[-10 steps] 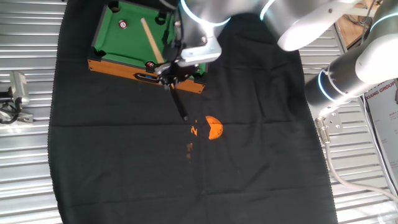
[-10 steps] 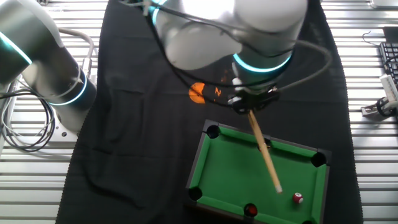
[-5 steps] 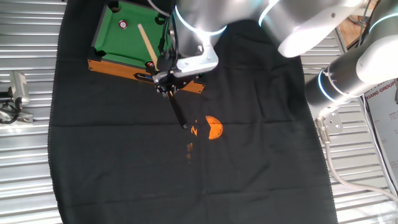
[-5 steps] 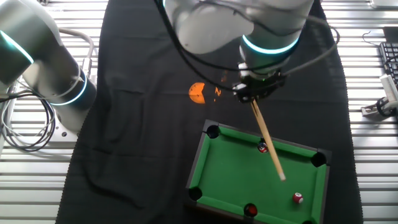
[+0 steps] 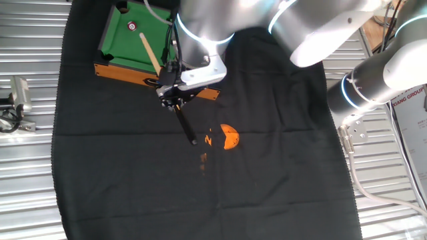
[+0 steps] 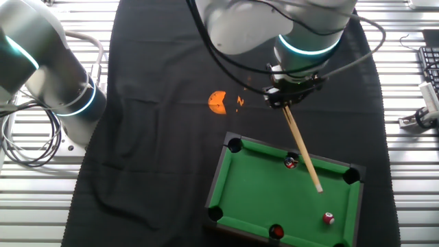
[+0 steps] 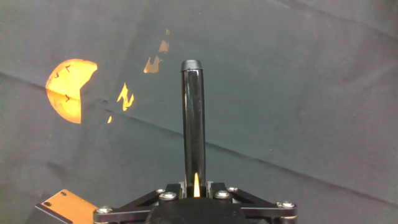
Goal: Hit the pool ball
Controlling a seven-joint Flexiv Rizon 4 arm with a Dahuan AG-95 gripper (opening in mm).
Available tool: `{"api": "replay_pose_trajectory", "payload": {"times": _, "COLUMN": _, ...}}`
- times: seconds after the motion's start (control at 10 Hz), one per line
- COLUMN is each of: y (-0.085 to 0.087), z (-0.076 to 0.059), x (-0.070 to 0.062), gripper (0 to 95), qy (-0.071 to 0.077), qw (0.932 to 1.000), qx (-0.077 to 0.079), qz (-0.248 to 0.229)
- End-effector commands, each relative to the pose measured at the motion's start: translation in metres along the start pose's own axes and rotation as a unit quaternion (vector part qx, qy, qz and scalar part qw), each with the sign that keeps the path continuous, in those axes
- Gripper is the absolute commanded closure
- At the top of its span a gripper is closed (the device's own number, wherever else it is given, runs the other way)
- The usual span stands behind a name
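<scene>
1. Since the earlier frames, our arm had swung the cue stick across the green toy table, its tip shifting toward the table's right side in the other fixed view.
2. We kept the gripper clamped on the cue's dark butt, which points up the middle of the hand view.
3. We saw the pool ball at lower right of the other fixed view, apart from the tip: not yet struck, we judged.

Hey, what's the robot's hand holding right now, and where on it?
The hand grips the cue stick where its dark butt meets the pale wooden shaft, with the tip out over the green toy table.
</scene>
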State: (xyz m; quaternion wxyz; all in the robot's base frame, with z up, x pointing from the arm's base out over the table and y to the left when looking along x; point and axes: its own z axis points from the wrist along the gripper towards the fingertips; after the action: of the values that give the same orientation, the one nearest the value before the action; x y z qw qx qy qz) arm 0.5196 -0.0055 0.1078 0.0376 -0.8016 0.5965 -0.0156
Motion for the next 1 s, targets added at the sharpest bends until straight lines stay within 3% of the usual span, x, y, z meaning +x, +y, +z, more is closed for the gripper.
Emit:
{"api": "replay_pose_trajectory", "payload": {"times": 0.1, "y": -0.0062, "z": -0.0016, "x": -0.0007, "gripper": 95.0, "qy": -0.009, "qw": 1.0000, "qx": 0.000, "qz": -0.002}}
{"api": "replay_pose_trajectory", "payload": {"times": 0.8, "y": -0.0140, "z": -0.0048, "x": -0.0078, "gripper": 95.0, "qy": -0.033, "qw": 0.9994, "qx": 0.004, "qz": 0.008}}
{"api": "replay_pose_trajectory", "payload": {"times": 1.0, "y": -0.0141, "z": -0.0058, "x": -0.0079, "gripper": 95.0, "qy": -0.031, "qw": 0.9995, "qx": 0.004, "qz": 0.009}}
